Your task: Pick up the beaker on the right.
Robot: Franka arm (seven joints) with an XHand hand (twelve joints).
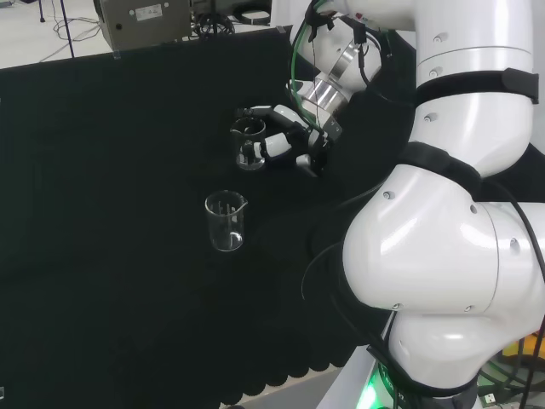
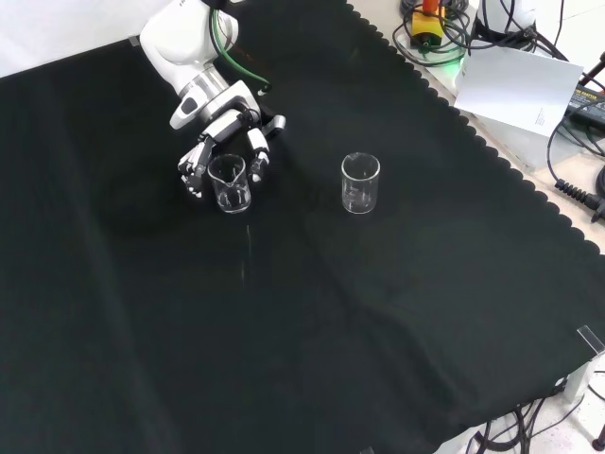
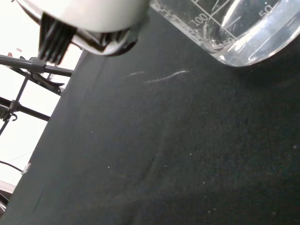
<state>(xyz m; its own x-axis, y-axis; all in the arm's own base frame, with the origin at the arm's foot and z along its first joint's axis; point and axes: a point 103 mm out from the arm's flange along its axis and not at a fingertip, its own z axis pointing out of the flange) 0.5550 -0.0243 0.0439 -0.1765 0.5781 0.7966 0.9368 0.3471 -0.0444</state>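
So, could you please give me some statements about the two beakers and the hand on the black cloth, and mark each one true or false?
1. Two clear beakers stand on the black cloth. True.
2. The hand is at the beaker on the left in the front view, fingers curled round it. True.
3. The other beaker lies on its side. False: it stands upright, apart from the hand.
4. Both beakers are full of dark liquid. False: no liquid shows in either.
5. In the head view, the beaker at the hand is farther off than the free one. True.
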